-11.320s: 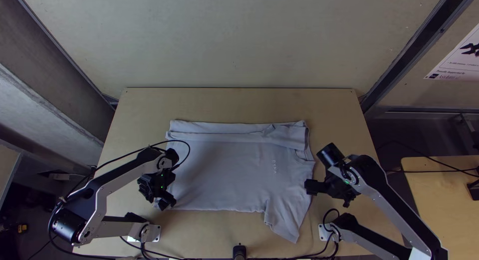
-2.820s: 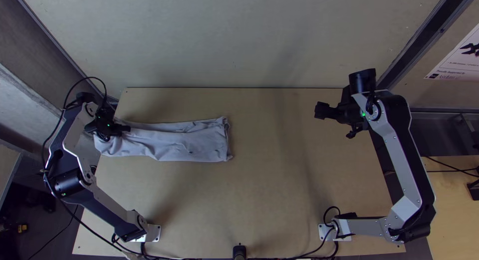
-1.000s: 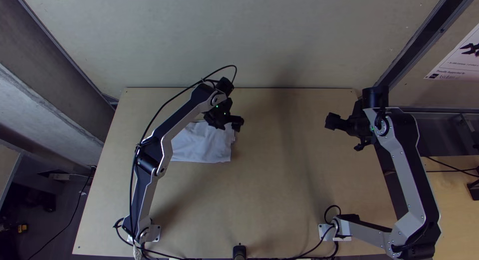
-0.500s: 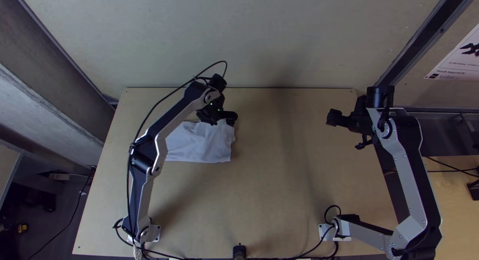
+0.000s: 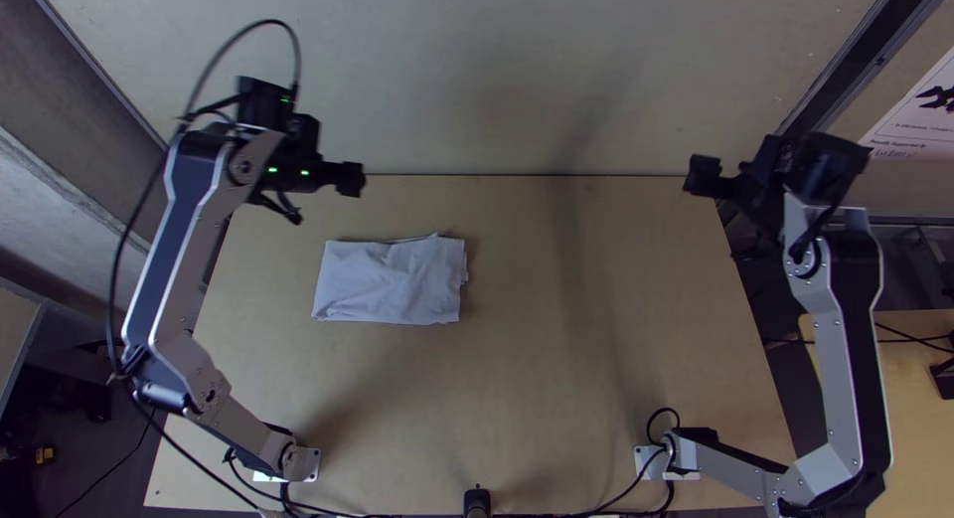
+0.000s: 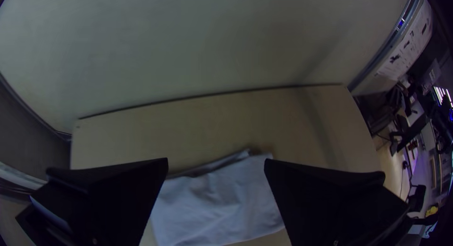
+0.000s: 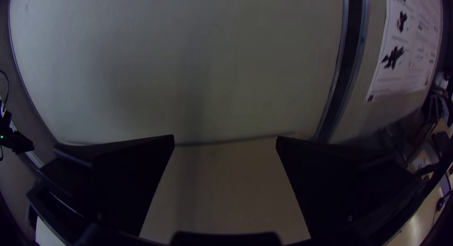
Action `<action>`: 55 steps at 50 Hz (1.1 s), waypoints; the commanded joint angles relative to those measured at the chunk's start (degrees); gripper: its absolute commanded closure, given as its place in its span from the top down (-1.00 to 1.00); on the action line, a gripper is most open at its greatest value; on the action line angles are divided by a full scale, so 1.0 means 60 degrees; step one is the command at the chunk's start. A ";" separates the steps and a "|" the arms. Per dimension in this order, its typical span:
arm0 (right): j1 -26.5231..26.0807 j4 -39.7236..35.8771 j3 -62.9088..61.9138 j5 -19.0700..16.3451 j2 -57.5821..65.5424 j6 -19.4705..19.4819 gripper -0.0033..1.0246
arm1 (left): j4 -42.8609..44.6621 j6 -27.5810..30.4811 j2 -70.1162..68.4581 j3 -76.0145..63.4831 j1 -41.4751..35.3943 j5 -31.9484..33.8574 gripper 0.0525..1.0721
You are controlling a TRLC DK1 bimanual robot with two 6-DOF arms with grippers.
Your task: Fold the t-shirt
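"Looking down on the table (image 5: pixel 596 399), where do you see the t-shirt (image 5: pixel 393 284)?"

"I see it lying on the table's left half, closer to the far edge than the near one. It's folded into a compact rectangle, with creases on top and layered edges at the end facing the table's middle."

"And your left gripper (image 5: pixel 350 178)?"

"I have it raised at the table's far edge, left of the middle, apart from the t-shirt. It's open: its wrist view shows me the fingers wide apart, part of the t-shirt between them."

"The right gripper (image 5: pixel 704 176)?"

"Raised too, by the right end of the table's far edge. I see its fingers spread wide, with the table's wood between them."

"What's around the table?"

"I see a black post (image 5: pixel 477 501) at the middle of its near edge."
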 commanded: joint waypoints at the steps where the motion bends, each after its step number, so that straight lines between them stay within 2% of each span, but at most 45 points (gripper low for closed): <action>1: -0.0136 0.0400 0.0627 0.0010 -0.0367 -0.0462 0.93 | 0.0140 0.0596 -0.0834 -0.0426 0.0713 -0.0031 0.92; 6: -0.0136 0.0752 0.0803 0.0010 -0.0689 -0.0930 0.93 | 0.0887 0.0860 -0.1757 -0.0998 0.1314 -0.0031 0.92; 10: -0.0107 0.1514 0.0598 0.0010 -0.1246 -0.1326 0.93 | 0.1194 0.1094 -0.2387 -0.1203 0.1797 -0.0031 0.92; 16: -0.0224 0.2715 0.0012 0.0039 -0.2169 -0.1472 0.93 | 0.1722 0.1299 -0.3339 -0.1671 0.2325 -0.0061 0.92; 24: -0.0415 0.3901 -0.1321 0.0024 -0.3648 -0.1707 0.93 | 0.3816 0.1504 -0.5214 -0.3605 0.3218 -0.0090 0.92; 31: -0.0341 0.5850 -0.3006 0.0010 -0.5142 -0.2161 0.93 | 0.5706 0.1519 -0.7045 -0.5817 0.3614 -0.0075 0.92; 38: -0.0224 0.8003 -0.4808 -0.0034 -0.6549 -0.2366 0.93 | 0.6614 0.1314 -0.8495 -0.7516 0.3672 -0.0075 0.92; 42: -0.0151 0.8164 -0.5276 -0.0034 -0.7017 -0.2351 0.93 | 0.7845 0.1241 -0.9462 -0.8659 0.3907 -0.0075 0.92; 46: -0.0151 0.7783 -0.5540 -0.0034 -0.7384 -0.2234 0.93 | 0.9280 0.1241 -1.0414 -0.9962 0.4288 -0.0090 0.92; 55: -0.0151 0.7725 -0.6639 -0.0034 -0.8409 -0.2088 0.93 | 1.0262 0.1314 -1.1762 -1.1823 0.4859 -0.0090 0.92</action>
